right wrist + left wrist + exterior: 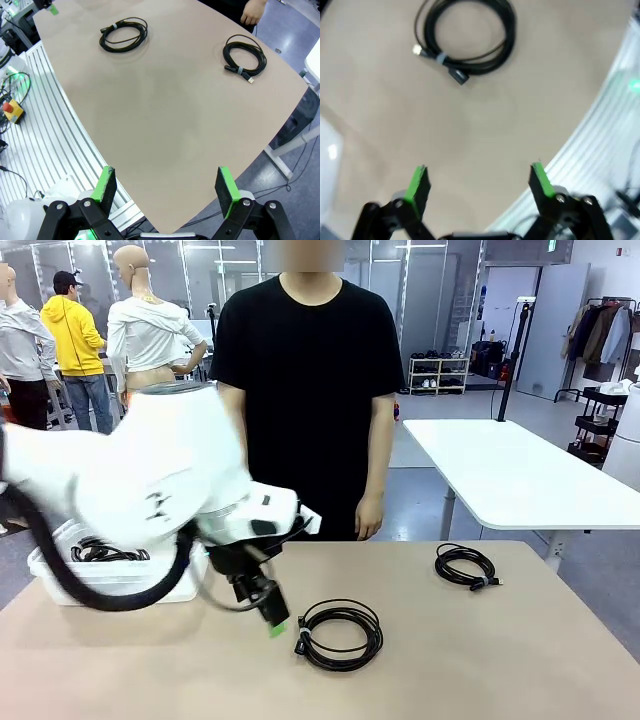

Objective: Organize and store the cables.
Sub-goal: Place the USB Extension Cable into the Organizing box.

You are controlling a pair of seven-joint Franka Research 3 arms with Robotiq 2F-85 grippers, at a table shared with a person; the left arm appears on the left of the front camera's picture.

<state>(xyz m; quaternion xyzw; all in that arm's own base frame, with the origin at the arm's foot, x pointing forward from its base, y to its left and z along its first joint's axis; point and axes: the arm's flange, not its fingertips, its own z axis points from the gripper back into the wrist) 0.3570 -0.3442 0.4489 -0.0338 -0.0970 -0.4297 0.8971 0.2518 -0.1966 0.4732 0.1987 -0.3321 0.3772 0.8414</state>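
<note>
Three coils of thin black cable are in sight. The middle coil (340, 608) lies flat near the centre of a tan table (520, 660), bound with a pale tie at its left edge. The right coil (478, 582) lies flat nearer the far right corner, well apart from the first. The third coil (100, 553) sits inside a clear plastic bin (110, 587) at the table's far left. Whether the bin holds more cable under it is hard to tell.

The left gripper (479, 170) hangs well above the table, just left of the middle coil and apart from it, its two green-padded fingers spread wide with nothing between them. Bare tabletop separates the fingers from the coil. The white left arm (150, 480) and its thick black hose (60, 580) cross in front of the bin and hide part of it.

The right gripper (166, 174) is held high, above the table's near right edge, fingers also spread wide and holding nothing, both loose coils far ahead of it.

One person (310, 390) in a black T-shirt stands at the far side, one hand (370, 520) hanging at the table's edge. A second, white table (520, 475) stands behind on the right.
</note>
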